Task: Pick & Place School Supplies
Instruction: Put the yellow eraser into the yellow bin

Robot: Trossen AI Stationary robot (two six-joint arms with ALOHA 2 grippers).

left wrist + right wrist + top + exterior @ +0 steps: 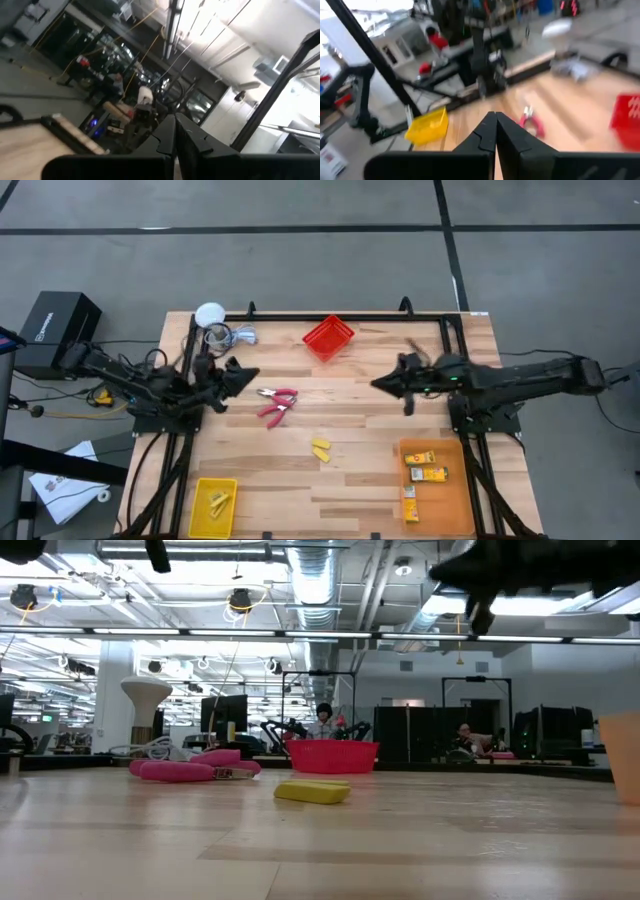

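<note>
The red-handled scissor-like tool (277, 402) lies flat on the table left of centre; its pink handles (190, 768) show in the low view and the tool (532, 120) in the right wrist view. Tiny yellow pieces (320, 448) (312, 792) lie near the middle, and more lie in the yellow bin (213, 506). Yellow-orange boxes (427, 473) lie in the orange bin (455, 498). My left gripper (245, 373) (175, 140) hovers shut above the table, left of the tool. My right gripper (378, 383) (495, 127) hovers shut to the tool's right.
A red bin (328, 337) (332, 755) stands near the far edge. A white round object with a cable (210, 315) sits at the far-left corner. Black frame rails run along the table's left and right sides. People sit in the room beyond the table.
</note>
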